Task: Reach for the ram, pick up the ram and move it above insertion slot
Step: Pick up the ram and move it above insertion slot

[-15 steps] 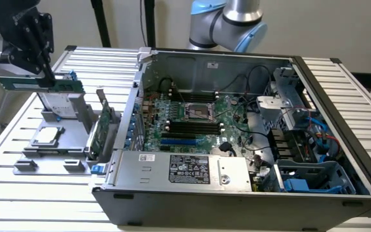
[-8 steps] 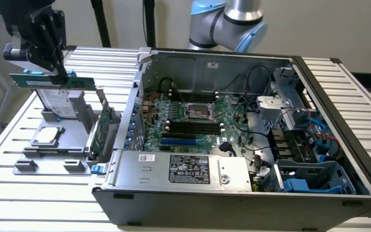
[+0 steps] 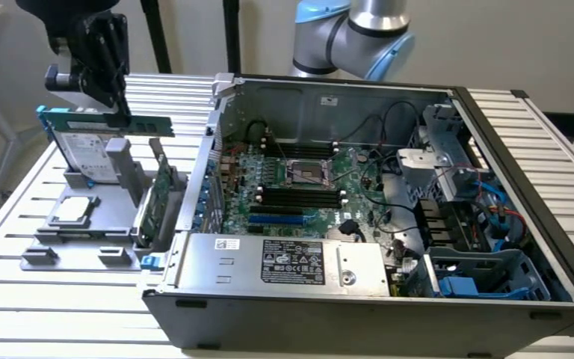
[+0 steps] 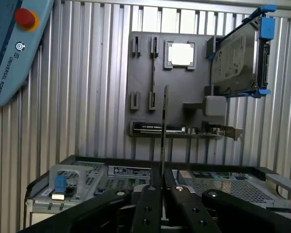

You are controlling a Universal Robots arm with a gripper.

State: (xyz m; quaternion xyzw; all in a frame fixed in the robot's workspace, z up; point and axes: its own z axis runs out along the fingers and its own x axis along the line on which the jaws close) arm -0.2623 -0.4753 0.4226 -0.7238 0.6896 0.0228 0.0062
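My gripper (image 3: 117, 114) is shut on the ram (image 3: 152, 126), a thin green stick held level in the air above the grey fixture plate (image 3: 48, 239), outside the computer case at the exterior view's left. In the wrist view the ram (image 4: 164, 126) appears edge-on as a thin dark strip rising from between my black fingers (image 4: 148, 204), which are clamped near its middle. The dark memory slots (image 3: 297, 196) lie on the motherboard inside the open case, well to the exterior view's right of the ram.
On the fixture plate stand a silver hard drive with blue rails (image 3: 86, 153), an upright green expansion card (image 3: 162, 196) and a processor chip (image 3: 75, 212). The case's left wall (image 3: 207, 149) lies between ram and slots. A teach pendant (image 4: 9, 48) lies on the slatted table.
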